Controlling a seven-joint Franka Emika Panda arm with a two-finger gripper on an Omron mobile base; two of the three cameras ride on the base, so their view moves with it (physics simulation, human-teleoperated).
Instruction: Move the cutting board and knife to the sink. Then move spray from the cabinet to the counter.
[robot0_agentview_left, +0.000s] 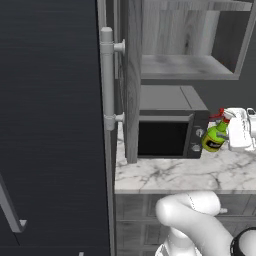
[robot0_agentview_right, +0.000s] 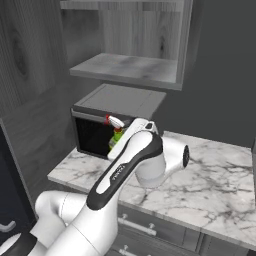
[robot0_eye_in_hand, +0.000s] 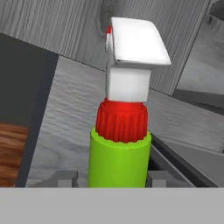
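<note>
1. The step in hand, as I judge it, is the 2nd half of the task: carrying the small bright green spray bottle (robot0_agentview_left: 215, 138) with its yellow label and red-and-white nozzle top from the cabinet to the table.

2. In the hand view the claw (robot0_eye_in_hand: 117, 179) sits with 1 dark fingertip on each side of the green body of the spray bottle. The jaws stand about half open, pressed against the bottle, so the claw has hold of it.

3. Landmark: the dark box-shaped microwave (robot0_agentview_left: 170, 131) standing on the white marble table (robot0_agentview_left: 175, 175) with grey veins. In the left base view the spray bottle hangs tilted, just beside the microwave's right front corner and above the table, not resting on it.

4. The tall grey wood-grain cabinet (robot0_agentview_left: 185, 65) with its open shelf niche is above the microwave; the bottle is already out of that niche and below it.

5. In the right base view the bottle shows just in front of the microwave, partly hidden by the arm.

6. What the next move calls for, in my judgement: lower the bottle to a bare patch of table beside the microwave, bring it upright so its base lands flat, keep it off the microwave's front, then spread the jaws and lift away.
</note>
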